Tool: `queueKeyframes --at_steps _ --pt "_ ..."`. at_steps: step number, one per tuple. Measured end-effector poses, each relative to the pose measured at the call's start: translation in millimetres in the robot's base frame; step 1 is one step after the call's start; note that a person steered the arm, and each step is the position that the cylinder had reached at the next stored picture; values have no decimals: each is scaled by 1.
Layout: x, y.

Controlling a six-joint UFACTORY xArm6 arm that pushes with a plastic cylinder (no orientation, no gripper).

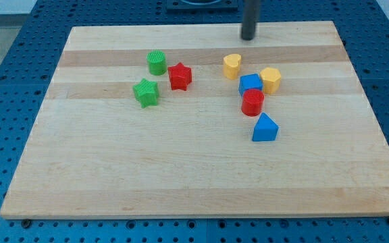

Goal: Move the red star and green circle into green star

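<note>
Nearest you, a blue triangle [265, 128] — beyond it, left of centre, red star [179, 76], green circle [157, 63] and green star [146, 92] cluster, barely apart. My tip [248, 38] — bare rod, no claw — stands at the view's top, well clear.

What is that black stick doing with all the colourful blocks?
That stick is my pushing rod. My tip is near the view's top of the wooden board, touching no block. I'm meant to slide the red star and green circle against the green star. They already sit close together, left of my tip.
</note>
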State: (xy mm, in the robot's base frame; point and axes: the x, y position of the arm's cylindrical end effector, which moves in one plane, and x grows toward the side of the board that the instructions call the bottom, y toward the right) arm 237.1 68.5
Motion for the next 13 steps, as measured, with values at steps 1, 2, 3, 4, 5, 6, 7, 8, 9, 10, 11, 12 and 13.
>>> queueKeyframes --at_steps 1,2,3,4,5,6,7,8,9,10,11,12,13 --pt "4 -61" --pt "8 -114" --pt "22 -144" --pt "42 -149" --pt "55 -149" --pt "73 -162" --pt "91 -176" --pt "100 -181" --pt "83 -169" --pt "78 -128" --pt "78 -80" --pt "98 -69" --pt "125 -84"
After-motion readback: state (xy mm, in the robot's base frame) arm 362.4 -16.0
